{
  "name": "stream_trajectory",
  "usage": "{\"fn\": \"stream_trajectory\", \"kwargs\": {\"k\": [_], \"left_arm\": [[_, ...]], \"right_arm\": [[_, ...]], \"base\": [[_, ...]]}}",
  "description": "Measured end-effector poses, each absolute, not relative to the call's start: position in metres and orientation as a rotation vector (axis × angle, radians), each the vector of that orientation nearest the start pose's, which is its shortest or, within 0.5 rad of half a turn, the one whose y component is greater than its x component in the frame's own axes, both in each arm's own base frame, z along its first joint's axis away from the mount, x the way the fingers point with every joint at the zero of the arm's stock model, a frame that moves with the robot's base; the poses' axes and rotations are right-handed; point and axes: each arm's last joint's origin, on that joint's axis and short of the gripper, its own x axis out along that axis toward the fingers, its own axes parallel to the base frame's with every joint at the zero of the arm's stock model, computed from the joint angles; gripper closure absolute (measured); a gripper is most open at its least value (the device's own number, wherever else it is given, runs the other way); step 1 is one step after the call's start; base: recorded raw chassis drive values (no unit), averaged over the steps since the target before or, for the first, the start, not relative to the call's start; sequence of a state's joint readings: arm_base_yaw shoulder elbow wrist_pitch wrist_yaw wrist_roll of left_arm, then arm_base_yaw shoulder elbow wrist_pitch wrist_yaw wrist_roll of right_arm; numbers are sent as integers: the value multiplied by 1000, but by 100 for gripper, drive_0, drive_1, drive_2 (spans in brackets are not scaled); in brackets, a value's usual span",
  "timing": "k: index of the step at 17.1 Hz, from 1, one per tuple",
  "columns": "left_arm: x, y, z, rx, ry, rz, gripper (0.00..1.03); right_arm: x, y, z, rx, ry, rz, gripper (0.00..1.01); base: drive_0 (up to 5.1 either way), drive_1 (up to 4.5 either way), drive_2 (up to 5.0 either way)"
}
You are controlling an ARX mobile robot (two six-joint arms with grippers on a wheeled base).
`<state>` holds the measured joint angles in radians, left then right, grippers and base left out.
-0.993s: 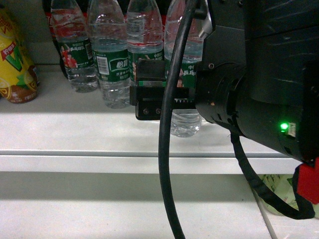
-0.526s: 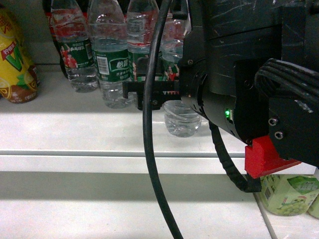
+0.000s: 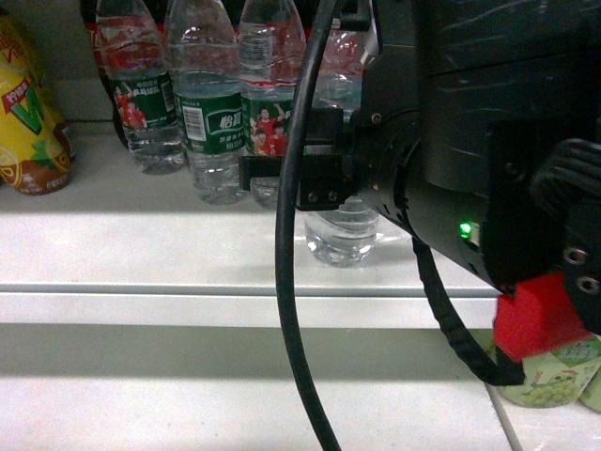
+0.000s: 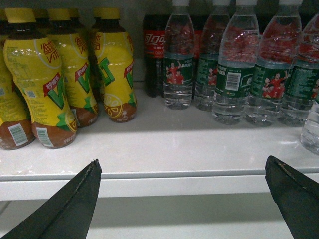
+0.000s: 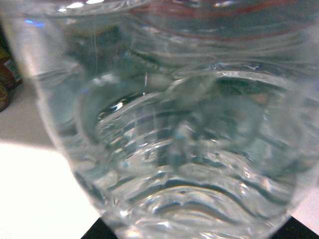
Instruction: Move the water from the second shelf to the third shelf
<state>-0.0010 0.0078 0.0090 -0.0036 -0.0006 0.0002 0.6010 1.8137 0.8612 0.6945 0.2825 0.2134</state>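
My right gripper (image 3: 310, 177) is shut on a water bottle (image 3: 342, 237), a clear ribbed one whose green label is mostly hidden behind the wrist. The bottle's base is close to the front edge of the white shelf (image 3: 141, 254). In the right wrist view the water bottle (image 5: 174, 124) fills nearly the whole picture, with the right gripper (image 5: 199, 233) showing only as dark tips at the bottom corners. My left gripper (image 4: 182, 162) is open in front of the shelf edge (image 4: 174, 175), holding nothing, and it is out of the head view.
Several more water bottles (image 4: 269, 74) (image 3: 211, 113) stand in a row at the back. Yellow juice bottles (image 4: 50, 84) (image 3: 28, 122) are at the left, with a cola bottle (image 4: 154, 50) behind. A black cable (image 3: 291, 310) hangs in front. A green bottle (image 3: 554, 376) sits on the lower shelf (image 3: 235, 395).
The right arm has moved a little and its wrist has shifted slightly in the head view. The held water bottle has come slightly left and nearer the shelf's front edge.
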Motion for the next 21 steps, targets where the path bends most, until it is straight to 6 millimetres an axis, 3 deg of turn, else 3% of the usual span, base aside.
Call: {"fn": "stream_trajectory", "kwargs": {"k": [8, 14, 17, 21], "left_arm": [[98, 0, 166, 1, 2, 0, 5], [98, 0, 166, 0, 2, -1, 5], [98, 0, 166, 1, 2, -1, 5], [98, 0, 166, 1, 2, 0, 5]], "right_arm": [[280, 174, 171, 106, 278, 297, 61], [236, 109, 173, 80, 253, 188, 61], [204, 72, 178, 74, 225, 138, 61], [175, 53, 189, 87, 200, 122, 61]], "base": [[0, 0, 0], [0, 0, 0], [0, 0, 0], [0, 0, 0]]}}
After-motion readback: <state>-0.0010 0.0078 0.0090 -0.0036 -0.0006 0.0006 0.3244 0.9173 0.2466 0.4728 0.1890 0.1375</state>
